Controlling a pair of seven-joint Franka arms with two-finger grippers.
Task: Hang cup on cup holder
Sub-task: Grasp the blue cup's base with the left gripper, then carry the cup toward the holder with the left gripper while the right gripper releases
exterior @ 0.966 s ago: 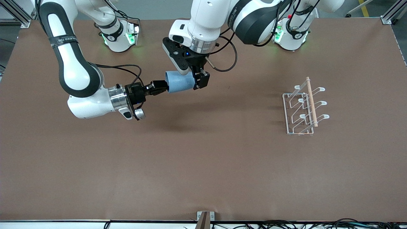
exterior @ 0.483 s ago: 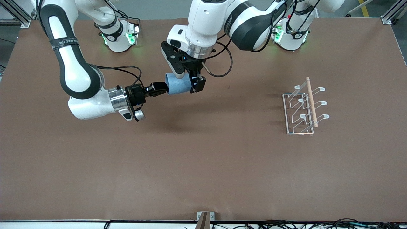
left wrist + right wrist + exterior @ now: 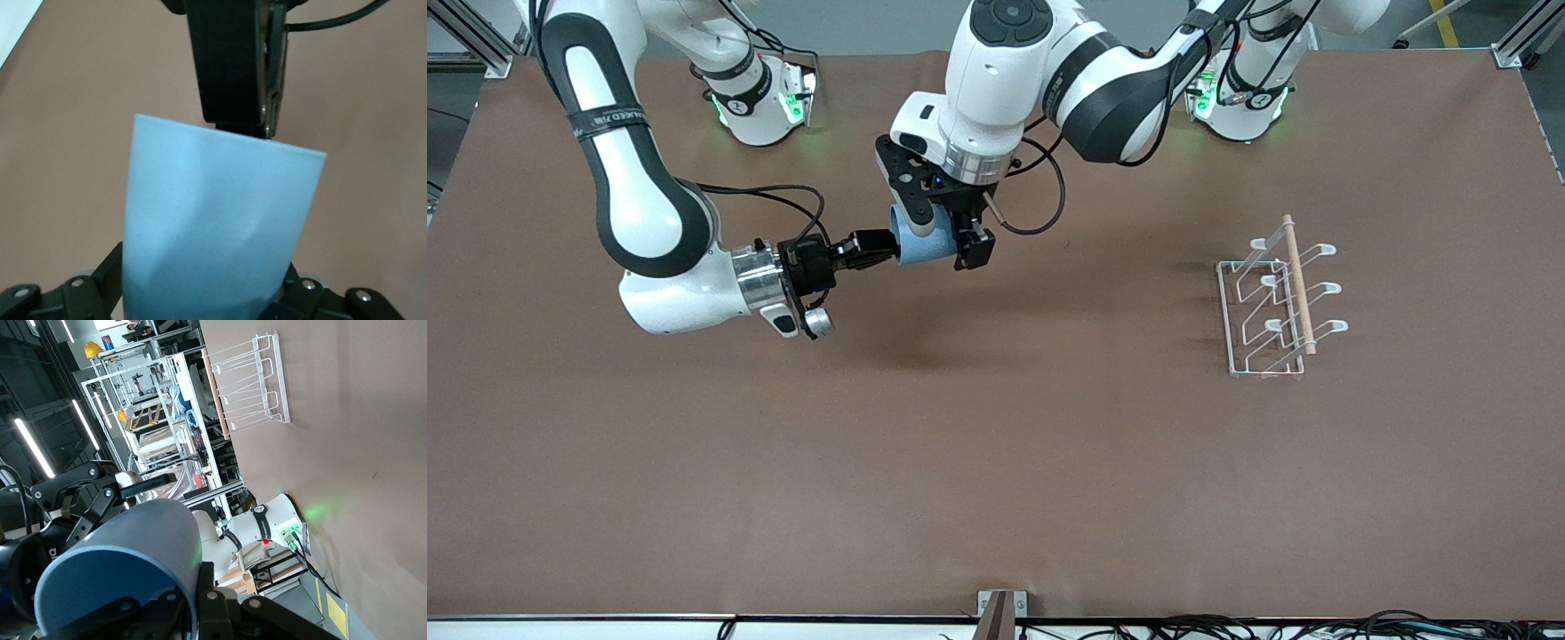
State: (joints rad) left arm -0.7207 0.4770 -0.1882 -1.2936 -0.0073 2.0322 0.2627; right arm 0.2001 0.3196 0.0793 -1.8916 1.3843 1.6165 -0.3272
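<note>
The light blue cup (image 3: 925, 248) hangs on its side in the air over the table's middle, near the robots' bases. My right gripper (image 3: 879, 247) is shut on its rim, one finger inside the mouth (image 3: 197, 600). My left gripper (image 3: 945, 240) comes down over the cup's body. Its fingers (image 3: 110, 273) stand on either side of the cup (image 3: 220, 213), close to the wall, with no firm grip to be seen. The white wire cup holder (image 3: 1232, 311) with its wooden dowel stands toward the left arm's end of the table and holds nothing.
The brown table spreads wide and bare around the cup holder (image 3: 280, 383). Both arm bases stand along the table's edge by the robots. A small metal bracket (image 3: 1000, 609) and cables sit at the edge nearest the front camera.
My left gripper has come down onto the cup and its fingers have drawn in around the cup's body. The right gripper and the cup have stayed still.
</note>
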